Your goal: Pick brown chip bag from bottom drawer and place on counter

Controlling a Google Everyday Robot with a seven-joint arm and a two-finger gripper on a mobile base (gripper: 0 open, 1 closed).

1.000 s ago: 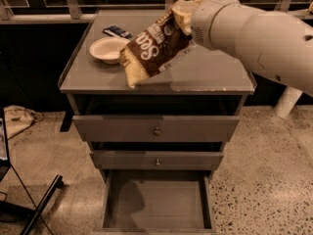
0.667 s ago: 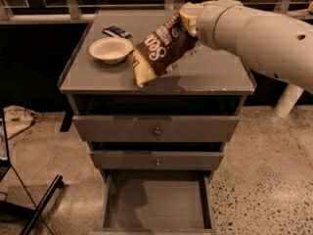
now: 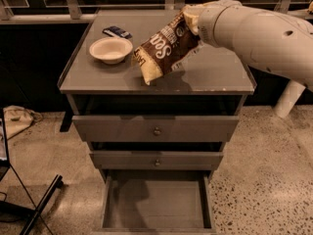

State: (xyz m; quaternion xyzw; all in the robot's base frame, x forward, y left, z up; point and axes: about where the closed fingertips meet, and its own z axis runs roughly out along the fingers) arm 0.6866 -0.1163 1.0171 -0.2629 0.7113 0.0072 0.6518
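Up on the counter [image 3: 215,75] we see the brown chip bag [image 3: 164,48] tilted on a slant, its upper end at the gripper [image 3: 188,14] and its cream-yellow lower end pointing down toward the front left of the top. The gripper sits over the back right part of the counter, opening at that upper end of the bag, at the tip of a thick pale arm [image 3: 259,31] that comes in from the right. We cannot tell whether the bag's lower end touches the surface or hangs just above it; a dark shadow lies beneath it. Just beside the bag, to the left, stands a pale bowl [image 3: 111,49], and behind the bowl lies a small dark wrapped bar [image 3: 117,32]. Below the counter, the top drawer [image 3: 195,129] and the middle drawer [image 3: 127,159] each show a small round knob. The bottom drawer [image 3: 156,204] is pulled out, and we see only its bare grey floor. A speckled floor [image 3: 264,170] spreads around the cabinet, with a pale bundle [image 3: 17,119] lying at the left.
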